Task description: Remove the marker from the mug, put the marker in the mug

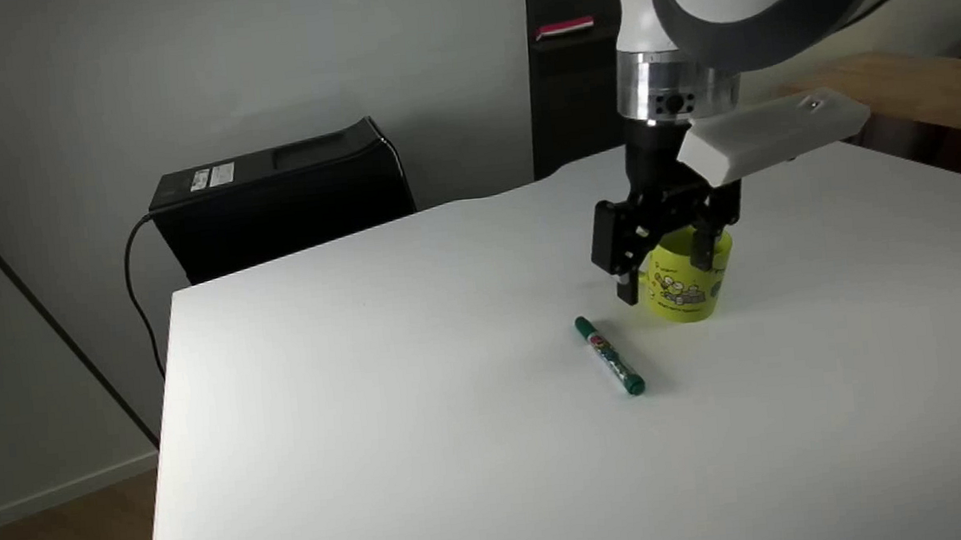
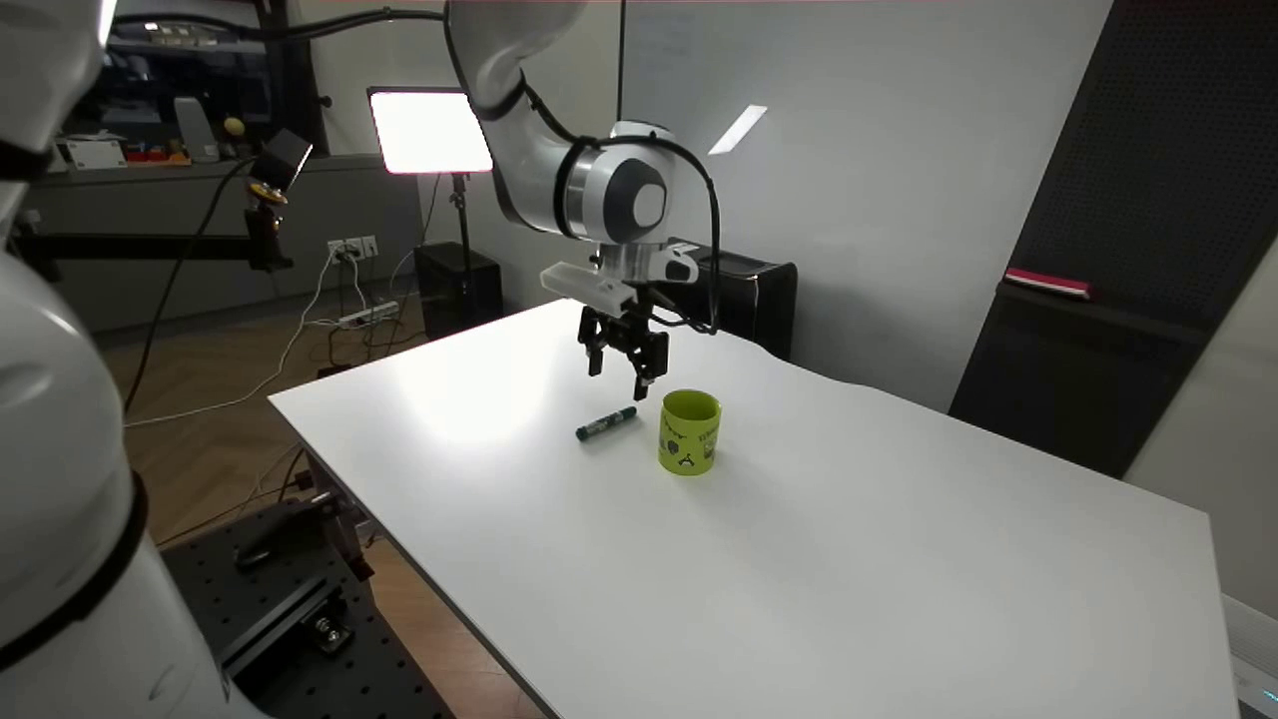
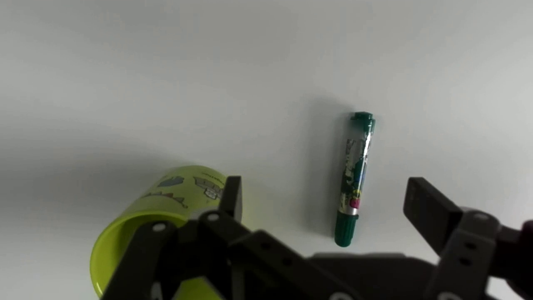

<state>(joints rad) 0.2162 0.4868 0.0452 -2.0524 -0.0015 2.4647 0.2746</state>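
Note:
The green marker (image 1: 610, 356) lies flat on the white table, outside the mug, and shows in both exterior views. Beside it stands the yellow-green mug (image 2: 689, 434), upright, with printed drawings on its side. My gripper (image 3: 324, 187) is open above the table, with nothing held. In the wrist view the marker (image 3: 354, 179) shows below, between the two spread fingers and reaching beyond their tips. The left finger there covers part of the mug (image 3: 179, 185). In an exterior view the gripper (image 1: 666, 280) hides part of the mug's rim and most of its handle.
The white table (image 1: 372, 419) ends at a left edge in an exterior view. Behind its far edge stands a black box (image 1: 292, 199) with a cable. A bright lamp panel (image 2: 431, 130) and a dark cabinet (image 2: 1078, 369) stand beyond the table.

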